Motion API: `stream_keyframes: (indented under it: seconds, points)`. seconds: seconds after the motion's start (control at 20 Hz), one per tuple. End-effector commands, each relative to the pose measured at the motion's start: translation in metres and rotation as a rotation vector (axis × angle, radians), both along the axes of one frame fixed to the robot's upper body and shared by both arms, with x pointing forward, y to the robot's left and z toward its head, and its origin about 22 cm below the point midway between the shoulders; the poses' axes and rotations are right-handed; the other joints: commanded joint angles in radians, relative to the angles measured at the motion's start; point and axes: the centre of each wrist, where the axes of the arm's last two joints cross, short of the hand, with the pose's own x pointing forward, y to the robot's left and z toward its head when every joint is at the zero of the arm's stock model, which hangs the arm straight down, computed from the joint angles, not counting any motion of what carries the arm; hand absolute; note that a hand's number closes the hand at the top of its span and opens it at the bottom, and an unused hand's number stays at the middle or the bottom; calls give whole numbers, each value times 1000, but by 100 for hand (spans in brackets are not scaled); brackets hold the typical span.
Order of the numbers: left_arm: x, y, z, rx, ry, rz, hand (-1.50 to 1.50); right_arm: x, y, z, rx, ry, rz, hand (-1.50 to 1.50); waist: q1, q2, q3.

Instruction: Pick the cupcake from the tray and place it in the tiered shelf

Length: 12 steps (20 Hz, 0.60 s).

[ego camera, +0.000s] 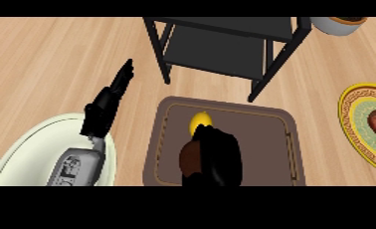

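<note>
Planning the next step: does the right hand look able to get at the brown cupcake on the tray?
Probably yes: the right hand is already down over the brown cupcake on the dark brown tray, fingers curled beside it, nothing between.

Even, bright light, soft shadows

The table is evenly lit without glare; faint shadow lies under the tiered shelf, and edges look slightly soft.

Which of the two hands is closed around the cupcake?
The right hand, over the brown tray, curls round the brown cupcake. The left hand is straight-fingered above the pale plate, holding nothing.
</note>
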Motion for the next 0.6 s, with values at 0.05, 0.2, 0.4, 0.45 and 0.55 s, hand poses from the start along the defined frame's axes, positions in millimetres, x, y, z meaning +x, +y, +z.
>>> stream_keyframes:
  seconds: [0.05, 0.2, 0.4, 0.45, 0.55]
  points:
    - [3, -11, 1, -5, 3, -39, 0, 4, 23, 26, 157, -133, -124, 150, 23, -2, 1]
    - [3, -13, 0, -9, 8, -47, 0, 9, 28, 44, 294, -261, -139, 150, 28, -4, 2]
    - [7, -9, 0, 2, 11, -28, 0, 16, 42, 66, 311, -391, -149, 150, 25, -11, -2]
    - [1, -18, -5, -9, 23, -41, 0, 19, 42, 72, 333, -404, -164, 150, 32, -14, -2]
    - [7, -6, -2, 9, 15, -16, 0, 25, 45, 84, 339, -449, -187, 150, 23, -13, -3]
